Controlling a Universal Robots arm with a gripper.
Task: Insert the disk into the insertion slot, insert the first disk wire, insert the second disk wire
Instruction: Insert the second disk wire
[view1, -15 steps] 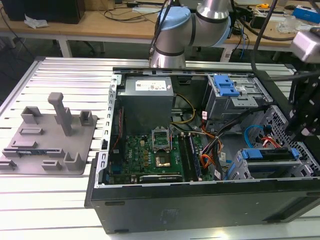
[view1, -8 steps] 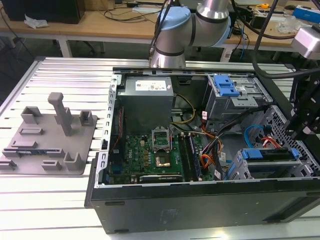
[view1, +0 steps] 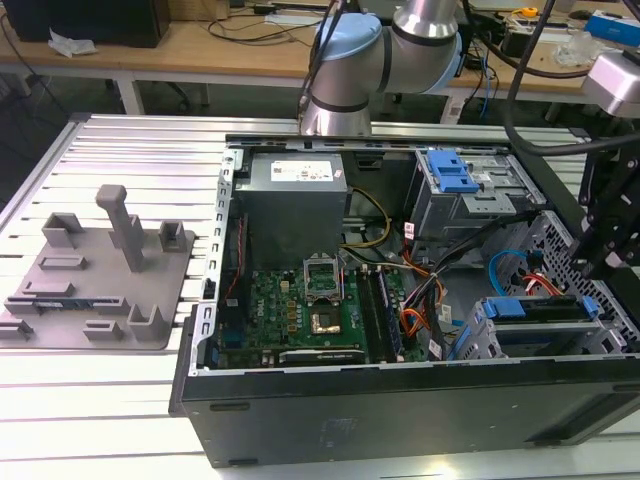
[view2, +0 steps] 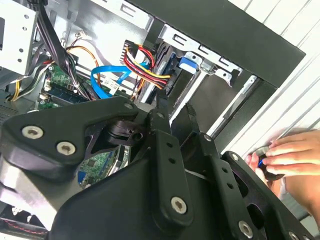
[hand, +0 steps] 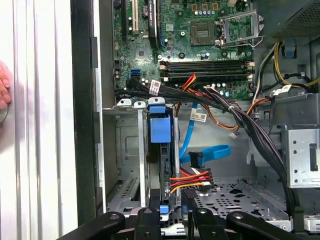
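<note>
The disk (view1: 530, 308), silver in a bright blue frame, sits inside the insertion slot (view1: 480, 335), the low grey cage at the case's front corner on the exterior view's right. In the first wrist view the disk (hand: 160, 150) stands edge-on in the slot (hand: 125, 150). My gripper (view1: 605, 255) hangs just above that corner. Its tip (hand: 172, 220) is over the disk's end, right by a black plug with red, yellow and black wires (hand: 192, 181). That plug (view2: 150, 65) lies just beyond the gripper (view2: 175, 107). A blue flat cable (hand: 210, 152) hangs loose beside the disk.
A taller grey bay with a blue latch (view1: 455, 175) stands behind the slot. The motherboard (view1: 310, 305) and power supply (view1: 295, 200) fill the case's other side. A black cable bundle (hand: 240, 120) crosses near the slot. A person's hand (view2: 290, 155) rests on the table outside the case wall.
</note>
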